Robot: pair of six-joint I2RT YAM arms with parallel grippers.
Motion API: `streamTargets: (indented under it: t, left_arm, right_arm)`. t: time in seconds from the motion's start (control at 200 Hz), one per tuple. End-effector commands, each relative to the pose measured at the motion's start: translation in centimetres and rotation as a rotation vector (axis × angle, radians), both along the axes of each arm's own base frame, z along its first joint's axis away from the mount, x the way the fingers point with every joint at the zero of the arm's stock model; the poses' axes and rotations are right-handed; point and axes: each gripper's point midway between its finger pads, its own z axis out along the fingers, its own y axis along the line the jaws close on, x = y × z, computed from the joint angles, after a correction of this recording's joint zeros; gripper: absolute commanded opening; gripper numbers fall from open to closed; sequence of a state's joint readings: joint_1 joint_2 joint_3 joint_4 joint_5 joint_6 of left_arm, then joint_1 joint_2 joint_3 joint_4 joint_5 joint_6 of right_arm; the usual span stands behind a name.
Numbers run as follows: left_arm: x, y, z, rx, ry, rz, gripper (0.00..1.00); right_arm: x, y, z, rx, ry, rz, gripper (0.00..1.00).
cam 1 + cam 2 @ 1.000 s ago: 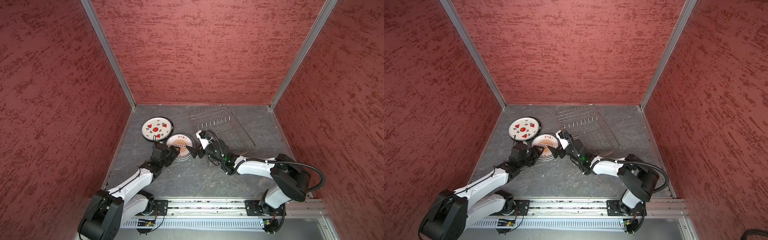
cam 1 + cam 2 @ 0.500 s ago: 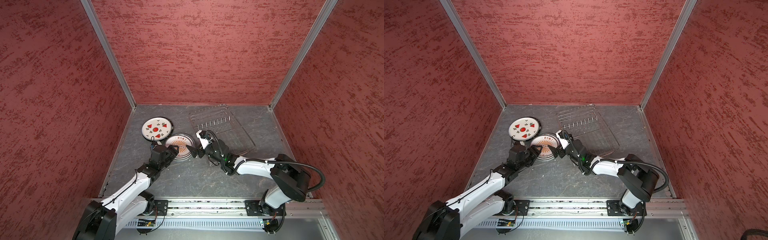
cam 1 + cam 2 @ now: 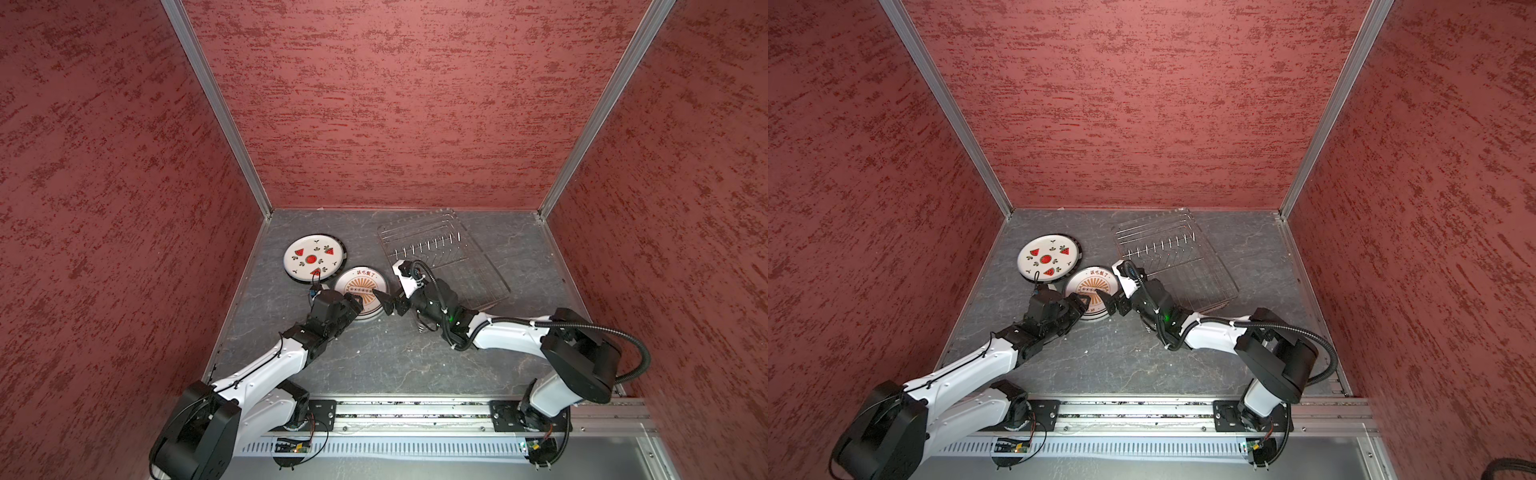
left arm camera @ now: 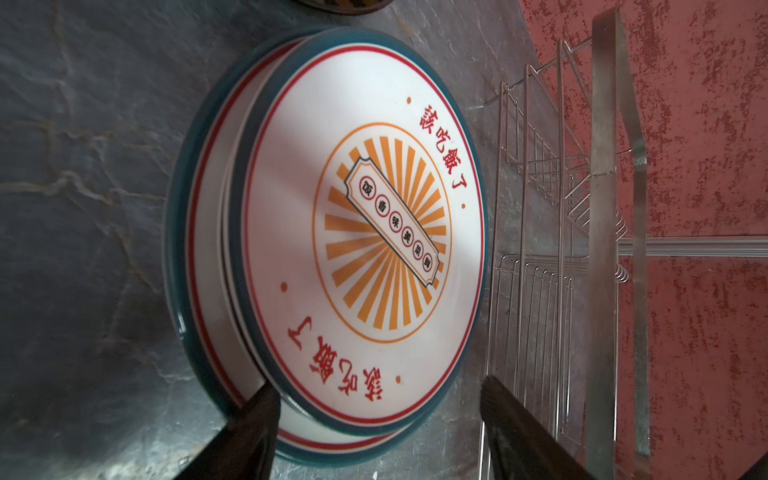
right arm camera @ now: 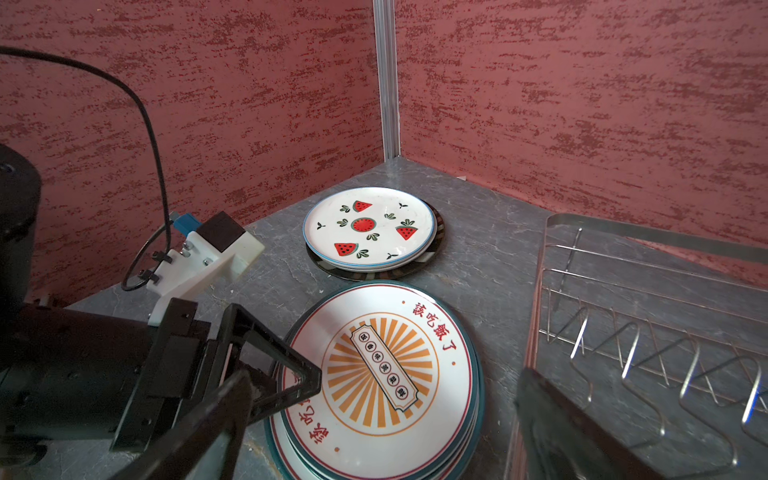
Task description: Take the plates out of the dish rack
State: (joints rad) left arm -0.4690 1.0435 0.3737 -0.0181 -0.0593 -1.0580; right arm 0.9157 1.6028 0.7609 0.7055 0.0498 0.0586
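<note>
The dish rack (image 3: 457, 266) (image 3: 1187, 270), a silver wire tray with short prongs, lies flat at the back right and holds no plates. Two stacks of plates lie flat on the floor to its left: watermelon-print plates (image 3: 314, 259) (image 3: 1048, 259) (image 5: 370, 226) and sunburst plates (image 3: 361, 286) (image 3: 1094, 284) (image 4: 361, 232) (image 5: 382, 374). My left gripper (image 3: 356, 303) (image 4: 378, 411) is open, its jaws either side of the sunburst stack's near rim. My right gripper (image 3: 386, 305) (image 5: 386, 407) is wide open well above the stack's right edge, holding nothing.
Red walls enclose the grey slate floor (image 3: 374, 361) on three sides. The rack's wire rim (image 4: 540, 291) (image 5: 623, 311) lies close beside the sunburst stack. A dark-rimmed plate (image 5: 438, 245) is at the bottom of the watermelon stack. The two grippers nearly meet over the sunburst stack.
The left arm's shoulder and elbow have shifted a little while its gripper stays at the sunburst stack's rim. The right arm has held still.
</note>
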Motion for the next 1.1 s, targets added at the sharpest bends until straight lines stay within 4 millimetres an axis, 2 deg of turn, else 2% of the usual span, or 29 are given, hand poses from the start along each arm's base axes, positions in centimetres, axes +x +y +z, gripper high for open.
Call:
streamTargets:
  t: [0.0, 0.376, 0.501, 0.591, 0.656, 0.666, 0.686, 0.822, 0.887, 0.962, 1.047, 1.097]
  left_arm:
    - [0.9, 0.5, 1.0, 0.057, -0.038, 0.016, 0.76]
    - [0.2, 2.3, 2.3, 0.066, -0.098, 0.083, 0.78]
    - [0.2, 3.1, 3.6, 0.083, -0.184, 0.099, 0.89]
    - [0.2, 2.5, 5.4, 0.071, -0.325, 0.039, 1.00]
    - [0.4, 2.5, 7.1, 0.078, -0.445, 0.017, 0.99]
    - [0.4, 2.5, 7.3, 0.083, -0.460, 0.016, 0.99]
    - [0.4, 2.6, 7.8, 0.090, -0.489, 0.014, 0.99]
    - [0.6, 3.1, 12.8, 0.086, -0.655, 0.032, 0.99]
    - [0.5, 2.6, 15.8, 0.059, -0.744, 0.009, 0.99]
    - [1.0, 2.7, 18.6, 0.121, -0.824, 0.009, 0.99]
    - [2.7, 4.2, 19.9, 0.241, -0.774, 0.064, 0.99]
    - [3.5, 5.2, 20.3, 0.296, -0.729, 0.092, 0.99]
  right_arm:
    - [0.2, 0.4, 1.1, 0.010, -0.040, -0.012, 0.99]
    - [0.4, -0.6, 1.7, 0.028, -0.052, -0.054, 0.99]
    - [0.7, -2.4, 2.6, 0.067, -0.060, -0.134, 0.99]
    - [0.7, -4.1, 4.1, 0.099, -0.097, -0.181, 0.99]
    - [1.5, -5.6, 4.5, 0.107, -0.103, -0.227, 0.99]
    - [1.5, -6.1, 5.4, 0.123, -0.113, -0.232, 0.99]
    - [1.8, -6.6, 5.8, 0.129, -0.116, -0.242, 0.99]
    - [5.5, -11.5, 7.0, 0.129, -0.046, -0.356, 0.99]
    - [7.7, -15.7, 7.3, 0.167, 0.012, -0.453, 0.99]
    - [9.8, -21.0, 7.1, 0.218, 0.088, -0.562, 0.99]
    - [11.7, -26.7, 6.1, 0.269, 0.177, -0.698, 0.99]
    - [12.3, -29.3, 5.4, 0.273, 0.217, -0.776, 0.99]
